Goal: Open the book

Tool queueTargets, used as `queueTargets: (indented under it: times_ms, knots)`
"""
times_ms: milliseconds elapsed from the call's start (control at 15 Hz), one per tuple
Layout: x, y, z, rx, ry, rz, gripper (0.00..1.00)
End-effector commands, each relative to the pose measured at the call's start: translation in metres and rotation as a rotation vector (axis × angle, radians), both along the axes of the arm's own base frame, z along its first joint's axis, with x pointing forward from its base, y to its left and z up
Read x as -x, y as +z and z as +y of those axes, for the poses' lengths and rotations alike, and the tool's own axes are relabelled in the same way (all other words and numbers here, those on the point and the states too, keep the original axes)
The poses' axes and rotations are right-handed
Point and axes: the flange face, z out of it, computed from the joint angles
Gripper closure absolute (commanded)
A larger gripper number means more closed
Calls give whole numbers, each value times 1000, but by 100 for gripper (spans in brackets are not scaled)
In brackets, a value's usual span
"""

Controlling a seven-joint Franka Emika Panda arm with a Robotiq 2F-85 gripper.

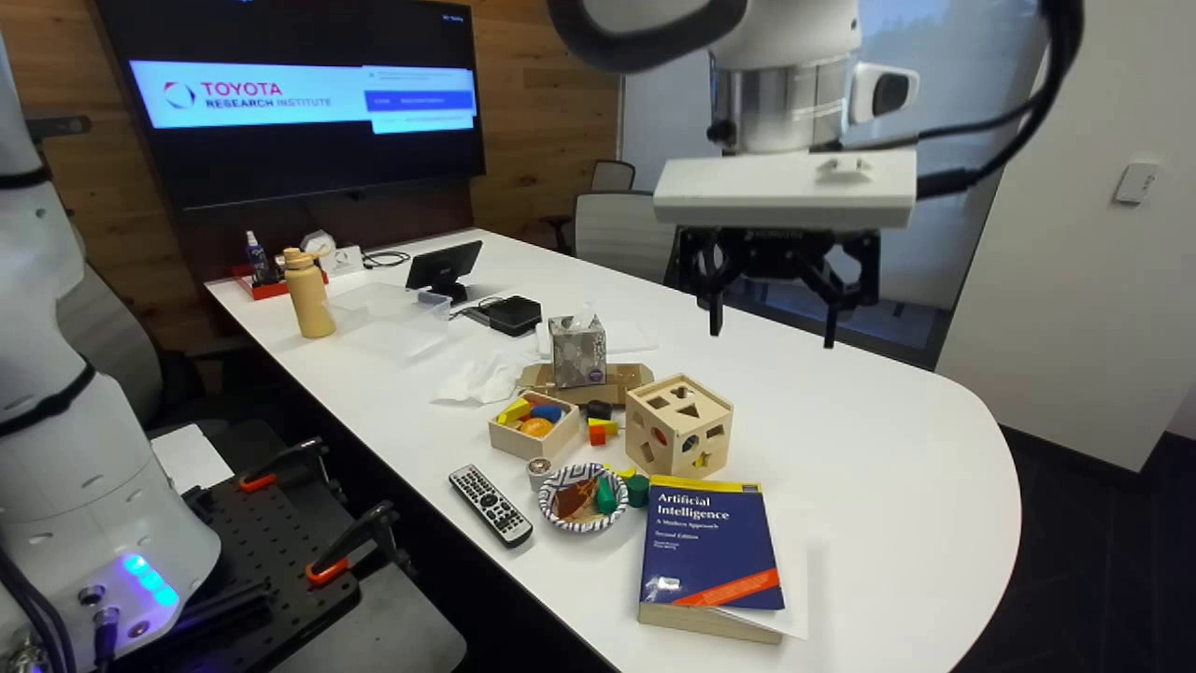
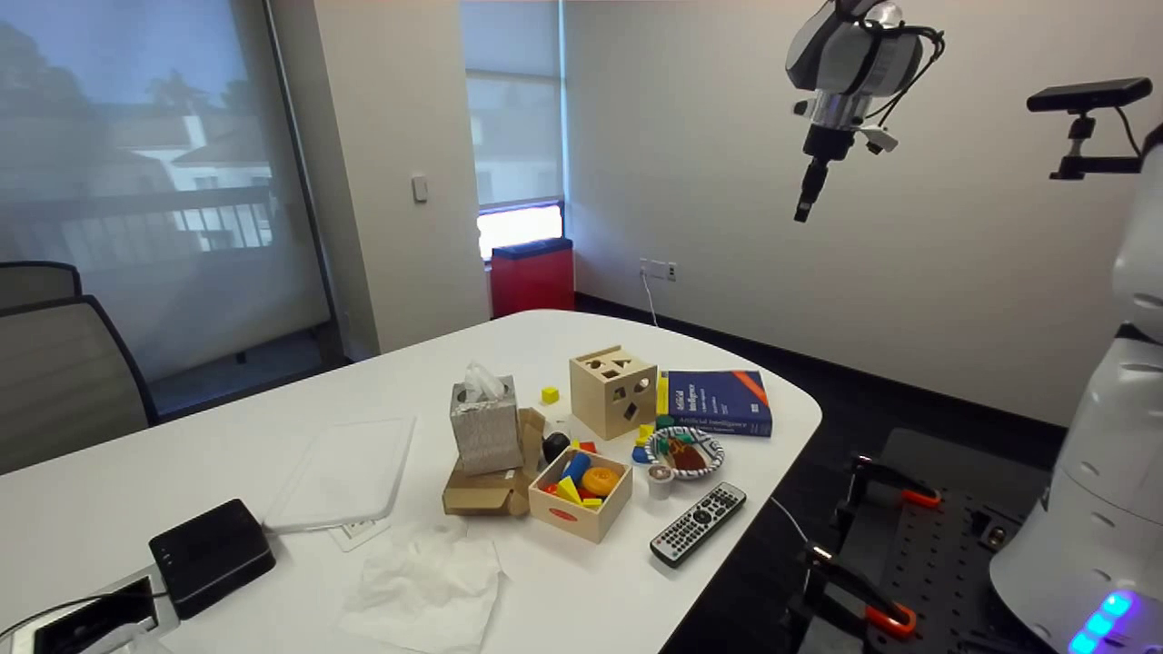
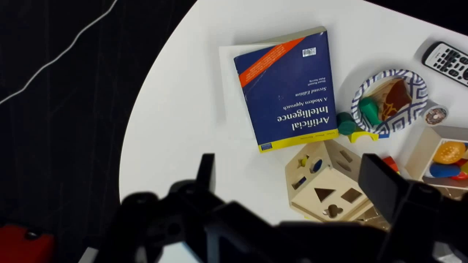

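The Artificial Intelligence textbook lay face up near the rounded end of the white table, spine toward the patterned bowl, so I judged the cover's free edge accessible. White paper jutted past that edge; page or loose sheet, I could not tell. The shape-sorter cube stood just beside the textbook's yellow band. I held the gripper well above, spread wide and empty, presumably to catch the cover.
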Motion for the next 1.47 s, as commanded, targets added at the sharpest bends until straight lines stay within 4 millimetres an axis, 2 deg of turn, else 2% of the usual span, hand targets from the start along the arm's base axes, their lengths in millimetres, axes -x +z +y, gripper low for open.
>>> queueTargets:
  times_ms: [0,67,133,267,667,867,1400]
  knots:
    - [-7,-33,-15,0,-34,3,0]
    - [-2,-24,-8,0,-17,19,0]
    - [-2,-35,-10,-2,-22,28,0]
    - [-3,-43,-12,-3,-24,36,0]
    - [-5,-38,-13,4,-23,30,0]
    - [-23,-64,-22,-31,-6,54,0]
    - [-81,-150,-50,-147,68,151,0]
